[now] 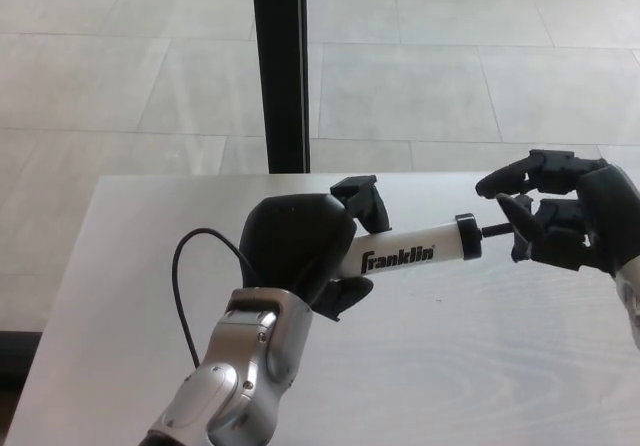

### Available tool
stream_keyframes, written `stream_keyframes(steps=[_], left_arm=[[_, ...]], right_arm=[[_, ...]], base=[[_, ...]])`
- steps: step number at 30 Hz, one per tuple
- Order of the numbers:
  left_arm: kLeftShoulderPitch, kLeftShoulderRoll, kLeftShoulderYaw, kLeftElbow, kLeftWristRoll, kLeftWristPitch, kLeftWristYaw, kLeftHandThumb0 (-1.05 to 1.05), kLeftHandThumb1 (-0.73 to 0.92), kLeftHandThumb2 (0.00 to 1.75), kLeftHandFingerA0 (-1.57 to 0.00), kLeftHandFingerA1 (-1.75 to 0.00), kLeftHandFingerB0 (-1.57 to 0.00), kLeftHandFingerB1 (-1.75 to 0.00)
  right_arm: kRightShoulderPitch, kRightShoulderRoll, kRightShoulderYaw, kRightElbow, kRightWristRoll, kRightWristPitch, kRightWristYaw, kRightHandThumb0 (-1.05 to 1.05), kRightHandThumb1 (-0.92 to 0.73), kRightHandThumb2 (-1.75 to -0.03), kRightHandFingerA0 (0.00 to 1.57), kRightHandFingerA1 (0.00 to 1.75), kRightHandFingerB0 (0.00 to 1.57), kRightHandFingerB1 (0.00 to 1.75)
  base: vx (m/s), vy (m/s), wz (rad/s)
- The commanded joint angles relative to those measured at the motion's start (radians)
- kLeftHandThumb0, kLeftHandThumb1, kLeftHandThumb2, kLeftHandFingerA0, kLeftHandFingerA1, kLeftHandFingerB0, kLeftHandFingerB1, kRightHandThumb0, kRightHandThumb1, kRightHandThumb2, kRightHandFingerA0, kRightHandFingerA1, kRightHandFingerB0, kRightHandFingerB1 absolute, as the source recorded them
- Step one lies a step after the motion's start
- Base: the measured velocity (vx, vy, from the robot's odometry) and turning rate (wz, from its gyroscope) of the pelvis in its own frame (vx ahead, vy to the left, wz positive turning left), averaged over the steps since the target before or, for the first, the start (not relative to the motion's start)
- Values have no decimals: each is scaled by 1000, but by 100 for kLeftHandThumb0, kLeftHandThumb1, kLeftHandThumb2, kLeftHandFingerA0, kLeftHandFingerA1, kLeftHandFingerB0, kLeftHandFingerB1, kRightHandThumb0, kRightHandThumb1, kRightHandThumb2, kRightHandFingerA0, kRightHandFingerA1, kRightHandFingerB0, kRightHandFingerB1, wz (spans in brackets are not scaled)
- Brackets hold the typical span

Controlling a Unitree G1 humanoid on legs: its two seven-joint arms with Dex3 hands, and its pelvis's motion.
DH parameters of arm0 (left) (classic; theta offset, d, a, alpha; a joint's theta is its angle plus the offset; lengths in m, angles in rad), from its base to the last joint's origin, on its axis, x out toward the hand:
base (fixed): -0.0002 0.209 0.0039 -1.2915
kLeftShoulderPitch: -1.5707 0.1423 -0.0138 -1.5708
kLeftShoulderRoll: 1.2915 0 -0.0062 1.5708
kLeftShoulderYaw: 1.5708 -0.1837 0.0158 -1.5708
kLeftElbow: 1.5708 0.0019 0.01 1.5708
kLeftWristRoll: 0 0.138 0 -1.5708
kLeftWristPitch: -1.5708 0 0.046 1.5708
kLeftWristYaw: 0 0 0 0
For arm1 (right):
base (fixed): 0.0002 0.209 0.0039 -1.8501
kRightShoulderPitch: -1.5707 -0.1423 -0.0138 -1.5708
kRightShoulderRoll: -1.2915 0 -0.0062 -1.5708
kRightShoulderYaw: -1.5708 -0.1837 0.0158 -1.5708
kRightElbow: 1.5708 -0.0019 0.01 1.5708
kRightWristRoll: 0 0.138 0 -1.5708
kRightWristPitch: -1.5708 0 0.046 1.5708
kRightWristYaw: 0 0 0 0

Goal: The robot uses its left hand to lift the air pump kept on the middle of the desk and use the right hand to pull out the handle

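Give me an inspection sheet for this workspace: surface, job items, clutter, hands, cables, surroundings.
Surface: pale wood-grain desk, bare where visible.
Job items: white pump marked Franklin, held up off the desk, lying roughly level; its handle points toward the robot's right, rod barely showing.
Clutter: nothing seen.
Hands: left hand shut on the pump; right hand closed around the handle.
Cables: one thin black cable loops beside the left wrist, above the desk.
Surroundings: tiled floor beyond the desk; black post upright behind it.
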Motion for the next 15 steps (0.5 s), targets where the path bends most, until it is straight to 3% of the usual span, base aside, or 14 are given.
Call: stream_keyframes(steps=[1, 3, 4, 8, 9, 10, 11, 12, 15], left_arm=[[10, 3, 4, -3, -16, -8, 24, -23, 48, 116, -122, -140, -101, -126], [9, 3, 4, -4, -15, -4, 24, -23, 48, 116, -122, -140, -101, -126], [5, 3, 5, -3, -16, -5, 23, -16, 48, 117, -92, -175, -78, -157], [-7, 1, 9, 3, -21, -11, 28, -16, 47, 118, -92, -175, -76, -159], [-11, -1, 11, -2, -26, -6, 20, -16, 51, 111, -92, -175, -74, -158], [-15, -2, 12, -4, -27, -4, 18, -17, 52, 111, -92, -175, -76, -152], [-17, -2, 12, -4, -28, -4, 19, -17, 52, 111, -92, -175, -76, -152], [-22, -5, 14, -7, -31, -1, 14, -17, 53, 110, -93, -175, -79, -144], [-32, -7, 14, -9, -31, 5, 11, -15, 50, 112, -92, -175, -78, -145]], right_arm=[[2, 38, -65, 51, 8, -201, -115, -10, -63, -110, 90, 160, 85, 136], [-1, 40, -67, 58, 4, -208, -116, -10, -63, -110, 90, 160, 85, 136], [-3, 40, -67, 61, 3, -212, -114, -8, -60, -115, 92, 166, 85, 143], [-1, 30, -59, 65, -3, -206, -87, -9, -59, -109, 91, 170, 82, 148], [2, 24, -53, 68, -10, -210, -81, -11, -59, -108, 93, 171, 83, 150], [3, 21, -49, 75, -15, -222, -80, -15, -53, -112, 124, 141, 101, 125], [3, 21, -49, 80, -17, -229, -81, -15, -53, -112, 124, 141, 101, 125], [3, 20, -48, 88, -16, -237, -77, -9, -56, -107, 93, 172, 82, 149], [0, 14, -48, 93, -16, -236, -71, -10, -58, -102, 90, 170, 82, 148]], base=[[0, 0, 0], [0, 0, 0], [0, 0, 0], [0, 0, 0], [0, 0, 0], [0, 0, 0], [0, 0, 0], [0, 0, 0], [0, 0, 0]])
